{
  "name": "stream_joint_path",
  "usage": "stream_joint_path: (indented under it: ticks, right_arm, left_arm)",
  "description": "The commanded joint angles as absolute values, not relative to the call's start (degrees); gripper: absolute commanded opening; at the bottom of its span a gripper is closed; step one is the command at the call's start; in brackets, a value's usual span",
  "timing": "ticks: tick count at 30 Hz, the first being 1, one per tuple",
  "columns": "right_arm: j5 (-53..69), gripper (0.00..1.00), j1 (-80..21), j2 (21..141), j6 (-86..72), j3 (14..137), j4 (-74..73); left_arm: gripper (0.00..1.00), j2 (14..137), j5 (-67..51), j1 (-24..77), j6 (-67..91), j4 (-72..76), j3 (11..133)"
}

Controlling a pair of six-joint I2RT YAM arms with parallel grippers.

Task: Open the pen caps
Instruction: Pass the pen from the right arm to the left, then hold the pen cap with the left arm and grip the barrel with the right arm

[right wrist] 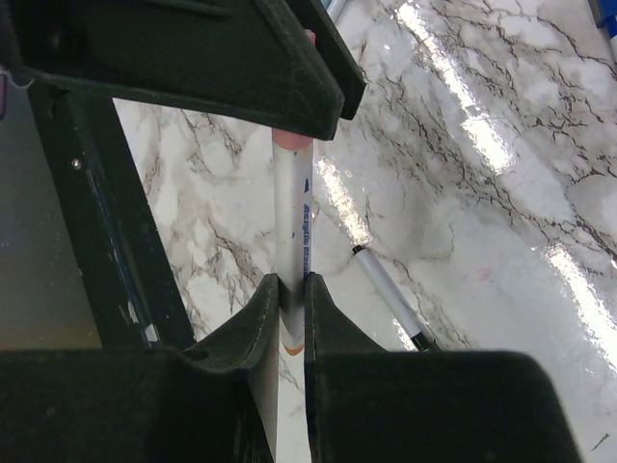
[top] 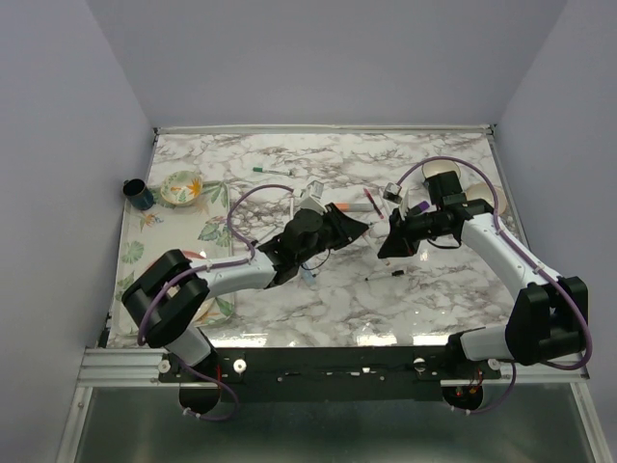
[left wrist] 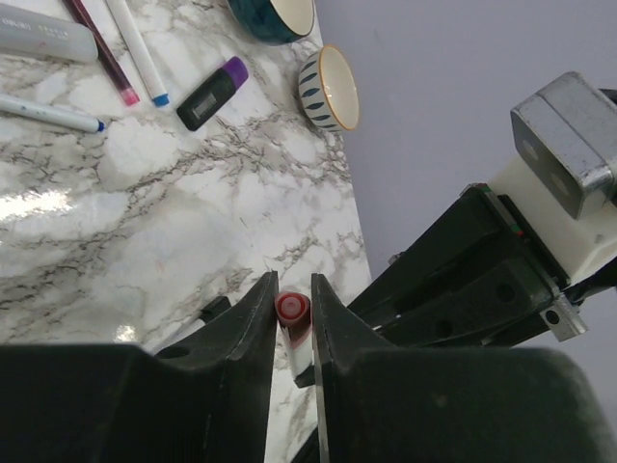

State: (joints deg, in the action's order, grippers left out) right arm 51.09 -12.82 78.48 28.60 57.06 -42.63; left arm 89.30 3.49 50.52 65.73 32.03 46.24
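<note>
**Both claws on 1 pen, mid-table, cap end in the left claw**

- Marble table [top: 434,299]: the top view alone shows the whole layout. The left arm [top: 231,275] and right arm [top: 501,246] reach inward and meet near the centre, above the surface.
- Far left edge, top view only: a floral bowl [top: 181,188] with a dark cup [top: 135,193] just beside it.
- Left wrist and top views: a striped bowl [left wrist: 330,89] and a teal bowl [left wrist: 275,14] at the table's edge. A purple-capped black marker [left wrist: 212,94] lies near them, with several thin pens beside it.
- Right gripper [right wrist: 292,285]: jaws pressed tight on both sides of the white pen body [right wrist: 292,222], which has blue lettering on its barrel. Its own camera shows this grip, but the top view is too small to confirm it.
- Left gripper [left wrist: 294,285]: jaws nearly together, each finger flush against a side of the red cap [left wrist: 292,309]. Its own camera looks down on the cap's round end, with white barrel below it. In the right wrist view the cap is mostly hidden behind the left claw's black fingers.
- The cap sits on the pen, which is held clear of the table between the 2 claws.
- 1 loose pen [right wrist: 386,301] with a dark tip lies on the marble just beside the held one.
</note>
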Motion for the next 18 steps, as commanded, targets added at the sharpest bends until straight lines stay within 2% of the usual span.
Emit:
stream_joint_path:
  ticks: [1, 6, 9, 10, 12, 14, 18]
  right_arm:
    - [52.8, 0.01, -13.4, 78.3, 29.4, 56.3, -43.2]
    - [52.6, 0.02, -13.4, 78.3, 29.1, 56.4, -43.0]
    - [52.6, 0.25, -13.4, 78.1, 28.7, 56.5, -42.7]
    - [52.6, 0.39, -13.3, 78.0, 28.5, 56.4, -42.5]
    - [53.1, 0.50, -13.3, 78.0, 28.1, 56.4, -42.4]
    - [53.1, 0.55, -13.4, 78.0, 27.6, 56.4, -41.9]
    - [52.8, 0.56, -13.3, 78.2, 26.8, 56.6, -41.4]
  left_arm:
    - [0.22, 90.4, 5.3, 51.0, 65.2, 33.6, 47.6]
    - [0.00, 91.0, 4.1, 51.2, 65.0, 34.7, 47.7]
    - [0.00, 90.9, 3.5, 51.3, 64.4, 35.8, 47.6]
    - [0.00, 90.9, 3.3, 51.4, 64.1, 36.4, 47.6]
    - [0.00, 91.1, 1.9, 51.8, 63.5, 38.1, 48.0]
    - [0.00, 91.3, 0.9, 52.1, 63.0, 39.0, 48.5]
    - [0.00, 92.5, 0.0, 52.6, 63.1, 40.1, 49.5]
